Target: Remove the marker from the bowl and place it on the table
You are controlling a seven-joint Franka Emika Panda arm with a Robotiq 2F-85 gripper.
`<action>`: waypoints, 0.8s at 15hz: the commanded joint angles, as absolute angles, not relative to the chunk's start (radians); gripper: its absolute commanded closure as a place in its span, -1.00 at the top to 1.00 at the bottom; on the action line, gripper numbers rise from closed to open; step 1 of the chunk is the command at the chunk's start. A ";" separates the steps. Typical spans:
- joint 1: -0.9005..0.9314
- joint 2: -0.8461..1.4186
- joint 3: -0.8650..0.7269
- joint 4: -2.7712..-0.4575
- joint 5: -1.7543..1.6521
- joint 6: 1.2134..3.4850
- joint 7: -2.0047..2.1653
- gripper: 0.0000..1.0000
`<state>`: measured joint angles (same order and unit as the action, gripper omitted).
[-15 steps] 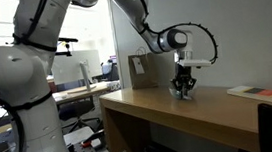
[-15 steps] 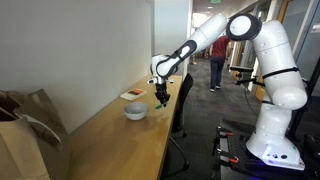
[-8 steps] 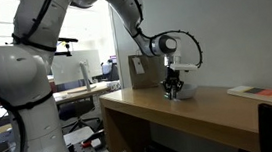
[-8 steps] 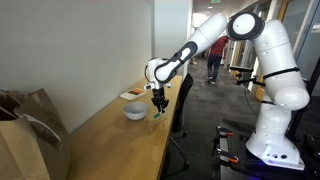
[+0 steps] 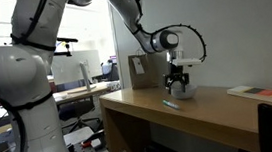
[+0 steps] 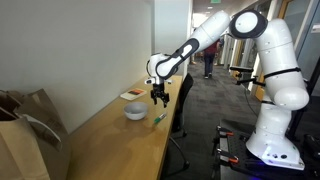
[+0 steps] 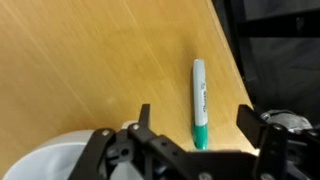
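Observation:
A white marker [image 7: 198,102] with a green cap lies flat on the wooden table [image 7: 90,50], free of my fingers. It shows as a small pale stick near the table's front edge in both exterior views [image 5: 169,104] [image 6: 158,118]. My gripper [image 7: 194,118] hangs open just above it, jaws wide apart with nothing between them. In both exterior views the gripper [image 5: 179,85] [image 6: 158,100] hovers a short way over the table. The white bowl [image 6: 135,111] stands beside the gripper, with its rim at the bottom left of the wrist view [image 7: 45,160].
A flat book or box [image 5: 258,92] lies further along the table. A brown paper bag [image 6: 25,130] stands at the table's near end. The table's edge runs close to the marker.
The gripper went down to the table with the marker, opened and let it go, then rose a little. The marker now lies on the table.

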<state>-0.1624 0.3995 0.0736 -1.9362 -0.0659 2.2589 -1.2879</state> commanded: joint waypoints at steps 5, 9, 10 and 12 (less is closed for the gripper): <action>-0.130 0.198 0.036 -1.932 -0.022 2.051 -1.031 1.00; -0.104 0.158 0.030 -1.870 -0.020 1.939 -0.806 1.00; -0.101 0.154 0.032 -1.858 -0.015 1.924 -0.790 1.00; -0.096 0.157 0.035 -1.840 -0.007 1.929 -0.764 1.00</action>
